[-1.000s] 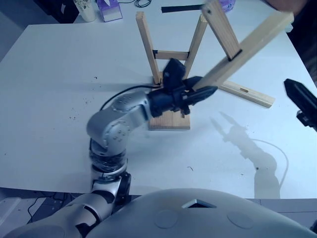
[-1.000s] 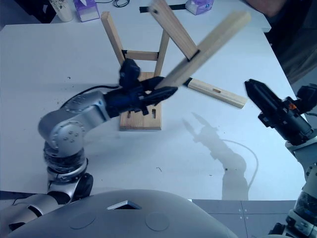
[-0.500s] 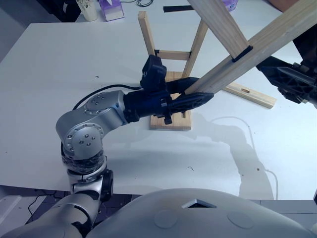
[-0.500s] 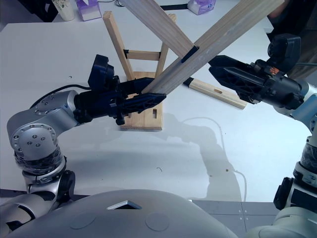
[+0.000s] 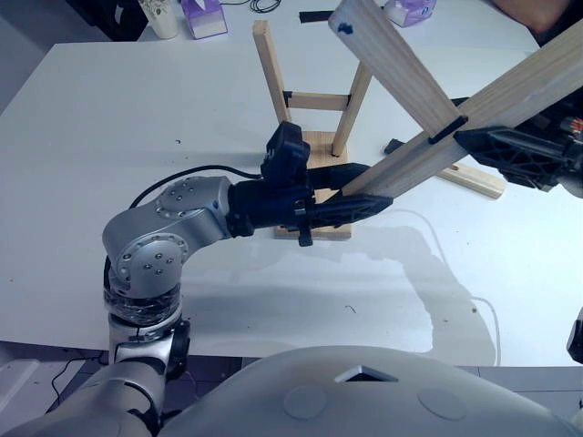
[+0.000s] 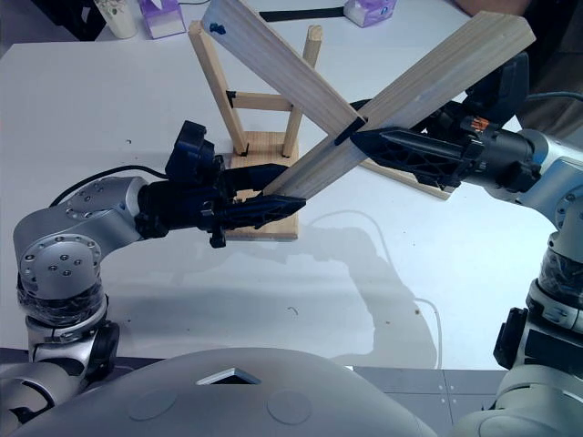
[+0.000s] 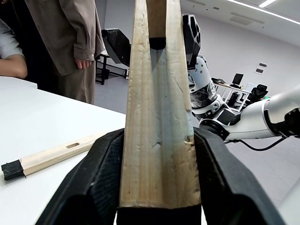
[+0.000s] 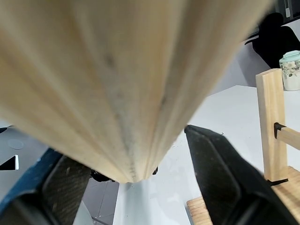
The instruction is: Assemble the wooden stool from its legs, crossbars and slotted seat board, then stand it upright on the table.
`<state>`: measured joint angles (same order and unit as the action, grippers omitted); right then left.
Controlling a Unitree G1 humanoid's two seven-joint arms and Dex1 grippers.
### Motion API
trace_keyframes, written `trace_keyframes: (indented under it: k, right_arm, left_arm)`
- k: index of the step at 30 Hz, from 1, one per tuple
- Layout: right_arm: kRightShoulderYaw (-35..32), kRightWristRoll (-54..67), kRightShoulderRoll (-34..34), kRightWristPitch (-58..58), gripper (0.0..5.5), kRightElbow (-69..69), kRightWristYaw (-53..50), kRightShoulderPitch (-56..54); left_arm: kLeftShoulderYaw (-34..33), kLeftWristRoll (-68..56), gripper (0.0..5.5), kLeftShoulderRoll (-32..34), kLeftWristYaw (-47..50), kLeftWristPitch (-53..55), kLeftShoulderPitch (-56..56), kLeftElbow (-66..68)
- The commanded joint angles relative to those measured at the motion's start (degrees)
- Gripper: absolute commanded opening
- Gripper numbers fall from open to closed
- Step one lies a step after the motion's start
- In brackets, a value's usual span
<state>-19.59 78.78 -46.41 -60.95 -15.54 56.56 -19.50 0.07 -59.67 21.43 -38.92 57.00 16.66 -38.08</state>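
The white worktop (image 5: 91,137) took up most of what I could see. Above it a long leg (image 6: 428,77) slanted up to the right, met by a crossbar and fixed to it at a black joint (image 6: 351,127). The left gripper (image 5: 369,185) was clamped tight on the long leg's lower end. The right gripper (image 6: 369,141) had its open jaws around that same leg just by the joint, but had not yet closed on it. Behind them the seat board (image 5: 323,144) lay flat on the worktop with two upright legs (image 5: 271,82) linked by a crossbar (image 5: 314,100). A loose slotted slat (image 5: 474,180) lay to the right.
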Motion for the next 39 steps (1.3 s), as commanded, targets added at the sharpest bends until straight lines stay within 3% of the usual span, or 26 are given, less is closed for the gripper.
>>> trace_keyframes:
  k: [1,8,17,18,25,30,39]
  right_arm:
    - [0.96,-1.22,-0.71,0.70,3.15,-1.57,1.08,-0.59]
    - [1.67,-3.23,-1.54,1.20,2.13,-2.64,3.51,0.75]
    - [1.16,-3.92,-0.30,2.95,2.13,-2.78,1.97,0.80]
    - [1.01,-4.12,-0.11,3.24,2.13,-2.73,1.60,0.89]
    - [-0.03,-9.34,0.60,7.49,2.02,0.86,-1.85,-0.32]
    - [5.59,-21.77,1.32,14.87,2.02,1.26,-2.98,-1.30]
    - [18.31,-41.33,3.22,30.59,2.02,-1.79,0.94,1.63]
  left_arm:
    - [0.31,-1.13,2.04,1.44,-0.28,-1.10,0.20,0.82]
    - [0.25,-2.09,2.04,1.91,0.74,-1.86,0.98,1.96]
    - [2.97,0.66,2.04,3.78,2.76,-1.86,0.08,3.11]
    - [3.87,1.72,2.41,4.51,2.90,-1.60,0.23,3.52]
    - [8.69,10.34,3.49,9.39,1.15,-5.09,-3.03,2.83]
    - [6.57,14.70,4.30,12.09,0.12,-8.71,-5.25,4.68]
    - [-0.24,23.58,4.34,18.67,-3.83,-18.73,-10.74,11.59]
